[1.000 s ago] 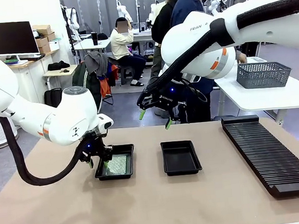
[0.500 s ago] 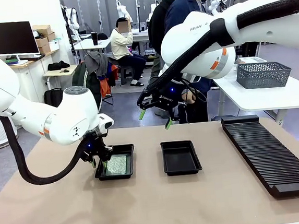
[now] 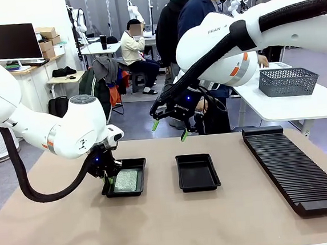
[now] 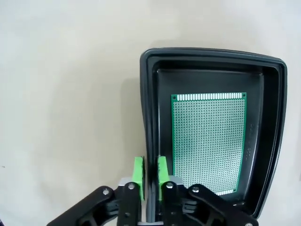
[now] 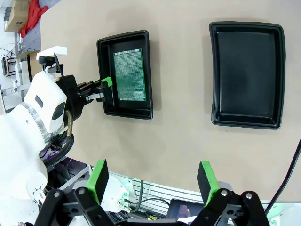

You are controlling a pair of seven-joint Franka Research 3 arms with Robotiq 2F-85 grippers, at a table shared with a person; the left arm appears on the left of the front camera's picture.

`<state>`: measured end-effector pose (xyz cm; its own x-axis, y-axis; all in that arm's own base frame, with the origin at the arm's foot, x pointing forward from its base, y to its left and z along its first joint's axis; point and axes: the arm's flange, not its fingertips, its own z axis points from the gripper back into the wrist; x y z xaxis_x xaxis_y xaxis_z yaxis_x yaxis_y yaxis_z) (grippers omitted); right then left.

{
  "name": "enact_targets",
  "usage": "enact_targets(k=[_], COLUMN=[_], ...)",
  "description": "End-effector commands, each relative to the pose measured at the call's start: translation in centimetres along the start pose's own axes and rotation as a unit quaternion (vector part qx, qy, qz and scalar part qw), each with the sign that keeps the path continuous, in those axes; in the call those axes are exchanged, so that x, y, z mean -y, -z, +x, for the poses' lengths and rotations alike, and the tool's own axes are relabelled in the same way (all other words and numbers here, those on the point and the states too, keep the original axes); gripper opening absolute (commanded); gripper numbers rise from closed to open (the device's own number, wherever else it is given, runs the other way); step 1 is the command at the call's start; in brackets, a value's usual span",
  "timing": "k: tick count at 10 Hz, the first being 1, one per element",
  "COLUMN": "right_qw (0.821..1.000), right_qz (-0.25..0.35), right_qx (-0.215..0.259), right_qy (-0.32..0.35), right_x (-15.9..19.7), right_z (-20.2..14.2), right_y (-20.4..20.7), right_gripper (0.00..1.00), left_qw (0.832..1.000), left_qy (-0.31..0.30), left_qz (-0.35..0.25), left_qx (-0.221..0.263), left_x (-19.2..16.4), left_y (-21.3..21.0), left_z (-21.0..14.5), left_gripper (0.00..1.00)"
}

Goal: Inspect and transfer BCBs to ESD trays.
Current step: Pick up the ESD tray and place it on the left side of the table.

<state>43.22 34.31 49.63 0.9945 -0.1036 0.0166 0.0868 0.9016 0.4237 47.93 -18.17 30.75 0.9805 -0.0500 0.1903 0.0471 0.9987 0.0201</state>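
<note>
Your left gripper (image 3: 106, 172) has almost finished closing. One second ago its jaws stood open over the left wall of the left tray (image 4: 214, 55). Now the green pads (image 4: 138, 168) are closing on that wall, one pad on the outside and one on the inside. So it is grasping the tray by its rim, not the board.

The board (image 4: 209, 141) lies flat on the floor of this tray with its hole pattern facing up, near the pads but apart from them. In the front view the tray seems to sit a little more to the left than before. It is not yet raised from the table (image 3: 161, 231).

Your right gripper (image 3: 169, 130) has not moved. It hangs high behind the empty tray (image 3: 199, 186), with the fingers wide apart and nothing between them.

I judge that the grasp is now almost complete and the next step is to move or tilt the tray, perhaps so that the board can be inspected. The second tray has no board yet, so the transfer is at an early stage. Please take care: the board is loose inside, and with a strong tilt it may slide toward the lower wall or out of the tray.
</note>
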Motion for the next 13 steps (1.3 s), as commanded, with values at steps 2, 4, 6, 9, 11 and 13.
enact_targets(k=[2, 4, 6, 9, 11, 13], right_qw=[1.000, 1.000, 1.000, 1.000, 1.000, 1.000], right_qz=[-0.008, -0.008, -0.008, -0.008, -0.008, -0.008], right_qx=[0.002, 0.002, 0.002, 0.002, 0.002, 0.002], right_qy=[-0.004, -0.004, -0.004, -0.004, -0.004, -0.004], right_x=[0.0, 0.0, 0.0, 0.0, 0.0, 0.0], right_z=[0.1, 0.1, 0.1, 0.1, 0.1, 0.1], right_y=[0.0, 0.0, 0.0, 0.0, 0.0, 0.0], right_gripper=[1.00, 1.00, 1.00, 1.00, 1.00, 1.00], left_qw=[1.000, 1.000, 1.000, 1.000, 1.000, 0.999], left_qy=[-0.011, -0.012, 0.000, 0.000, 0.001, -0.024], left_qz=[0.010, 0.002, 0.000, 0.000, -0.001, -0.037], left_qx=[0.012, 0.006, 0.001, 0.001, 0.001, 0.008], left_x=[0.6, 0.7, 0.1, 0.1, 0.1, -0.7], left_y=[0.3, 0.2, -0.1, -0.1, -0.1, -1.2], left_z=[0.2, 0.3, 0.1, 0.1, 0.1, 0.1], left_gripper=[0.08, 0.00, 0.00, 0.00, 0.07, 0.00])
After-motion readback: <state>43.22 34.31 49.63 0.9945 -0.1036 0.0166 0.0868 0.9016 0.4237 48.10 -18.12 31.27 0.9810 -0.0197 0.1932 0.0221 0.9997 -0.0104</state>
